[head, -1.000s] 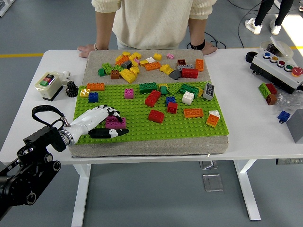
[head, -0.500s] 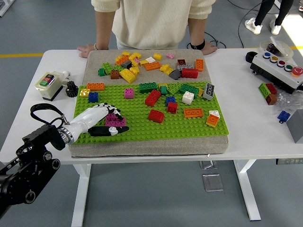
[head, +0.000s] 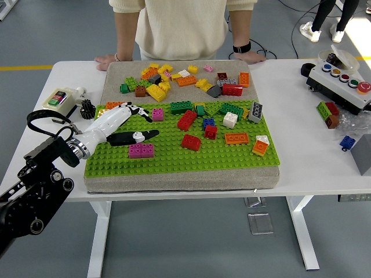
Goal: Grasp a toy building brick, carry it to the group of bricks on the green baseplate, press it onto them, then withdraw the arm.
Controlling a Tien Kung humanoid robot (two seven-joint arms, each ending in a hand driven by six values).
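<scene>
Now, left hand point(head: 123, 123): fingers spread, holding nothing, over green baseplate point(head: 174, 157).
Magenta brick point(head: 141, 150): on baseplate, just beside the thumb.

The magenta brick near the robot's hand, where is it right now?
In the head view, the magenta brick sits on the green baseplate, near-left part, just in front of the left hand.

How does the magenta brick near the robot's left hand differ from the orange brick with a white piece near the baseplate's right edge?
The magenta brick is one colour; the orange brick carries a white piece on top. The magenta brick sits flat and square to the green baseplate; the orange brick looks tilted and turned at an angle. The magenta brick lies just below the left hand, while the orange brick is far from it. Both rest on the baseplate, untouched.
</scene>
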